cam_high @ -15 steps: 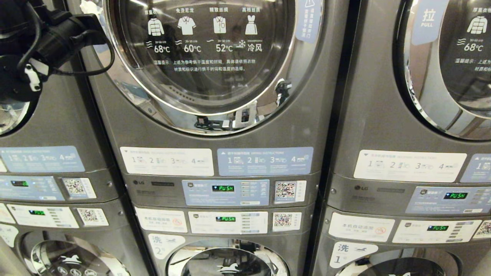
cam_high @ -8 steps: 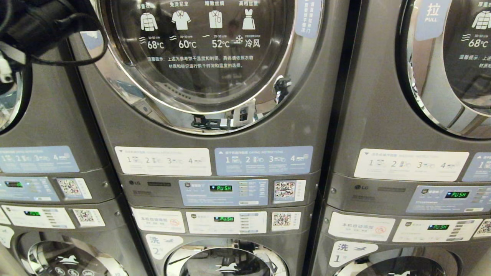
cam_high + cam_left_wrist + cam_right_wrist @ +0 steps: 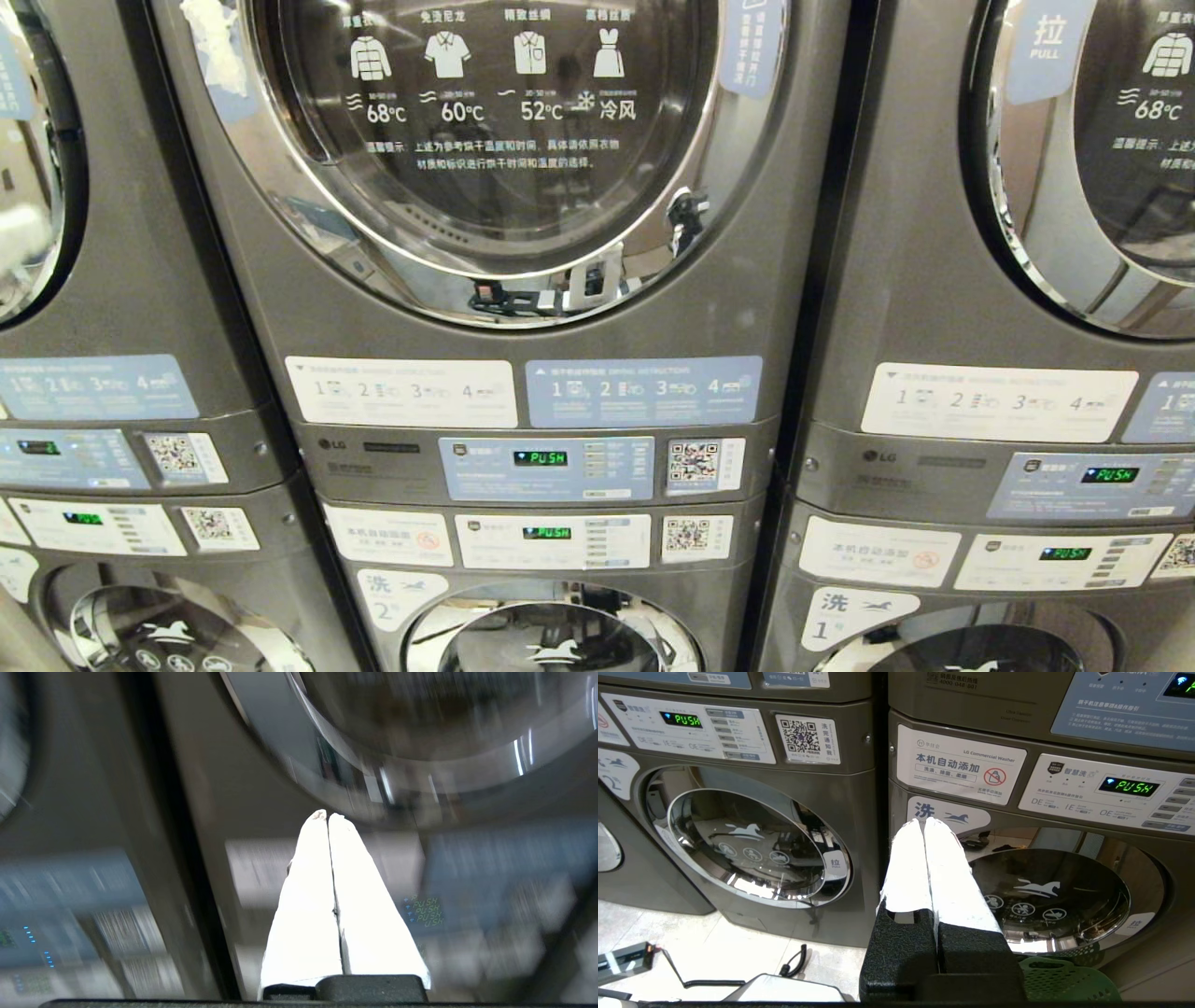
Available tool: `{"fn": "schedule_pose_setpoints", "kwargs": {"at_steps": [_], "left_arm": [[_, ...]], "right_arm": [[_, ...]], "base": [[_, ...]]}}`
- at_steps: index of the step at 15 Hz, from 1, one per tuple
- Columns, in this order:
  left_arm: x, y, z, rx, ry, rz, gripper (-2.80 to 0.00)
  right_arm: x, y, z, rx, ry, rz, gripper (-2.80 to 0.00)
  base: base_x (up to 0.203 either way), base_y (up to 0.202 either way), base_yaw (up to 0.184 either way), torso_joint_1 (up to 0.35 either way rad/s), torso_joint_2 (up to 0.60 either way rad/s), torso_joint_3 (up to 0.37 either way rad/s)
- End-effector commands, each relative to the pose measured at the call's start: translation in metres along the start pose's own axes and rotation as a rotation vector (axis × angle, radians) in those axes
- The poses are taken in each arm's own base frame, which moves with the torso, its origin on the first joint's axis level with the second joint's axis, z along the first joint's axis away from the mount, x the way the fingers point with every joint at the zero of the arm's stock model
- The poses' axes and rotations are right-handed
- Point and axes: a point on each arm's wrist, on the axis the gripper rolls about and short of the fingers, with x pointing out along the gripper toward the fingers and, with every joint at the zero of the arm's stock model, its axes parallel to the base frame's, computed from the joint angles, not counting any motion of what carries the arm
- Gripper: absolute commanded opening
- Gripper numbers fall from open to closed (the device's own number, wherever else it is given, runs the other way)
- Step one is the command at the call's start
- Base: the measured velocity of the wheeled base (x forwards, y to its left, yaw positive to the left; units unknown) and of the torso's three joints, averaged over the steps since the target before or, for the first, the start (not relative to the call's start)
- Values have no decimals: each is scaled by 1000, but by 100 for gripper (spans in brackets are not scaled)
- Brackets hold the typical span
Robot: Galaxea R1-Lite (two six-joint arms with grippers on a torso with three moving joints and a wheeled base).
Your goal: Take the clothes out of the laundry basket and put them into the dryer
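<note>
A row of stacked grey machines [image 3: 840, 280] is seen filling the far side. Pale floor tiles [image 3: 668, 933] are laid before them, where a black cable [image 3: 794, 963] is left lying. Overhead light is reflected in the chrome rings [image 3: 308, 201].

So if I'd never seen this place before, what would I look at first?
Probably the big round dryer door in the middle, up top, shiny-rimmed with little white clothes pictures and temperatures on its glass. Next, the glowing green PUSH display on the panel just below it. Lower down, the right gripper points its white fingers, pressed together, at the washer door, with a green laundry basket peeking in beneath it.
</note>
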Motion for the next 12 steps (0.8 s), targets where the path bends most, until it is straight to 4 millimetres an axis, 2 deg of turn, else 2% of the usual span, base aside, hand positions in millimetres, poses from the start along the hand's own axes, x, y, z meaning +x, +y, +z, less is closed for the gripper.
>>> {"fn": "schedule_pose_setpoints", "kwargs": {"at_steps": [1, 3, 6, 7, 10, 12], "left_arm": [[-58, -8, -45, -5, 47, -31, -280], [-75, -17, -113, -28, 262, -98, -280], [-99, -26, -189, -60, 489, -150, -280], [-105, -27, -202, -64, 526, -140, -280], [-105, -25, -212, -72, 620, -7, -280], [-109, -25, -216, -72, 605, 37, -280]], "right_arm": [[0, 0, 0, 0, 3, 1, -280], [0, 0, 0, 2, 1, 1, -280], [0, 0, 0, 2, 1, 1, -280], [0, 0, 0, 2, 1, 1, -280], [0, 0, 0, 2, 1, 1, -280], [0, 0, 0, 0, 3, 1, -280]], "base": [[0, 0, 0, 0, 0, 0], [0, 0, 0, 0, 0, 0], [0, 0, 0, 0, 0, 0], [0, 0, 0, 0, 0, 0], [0, 0, 0, 0, 0, 0], [0, 0, 0, 0, 0, 0]]}}
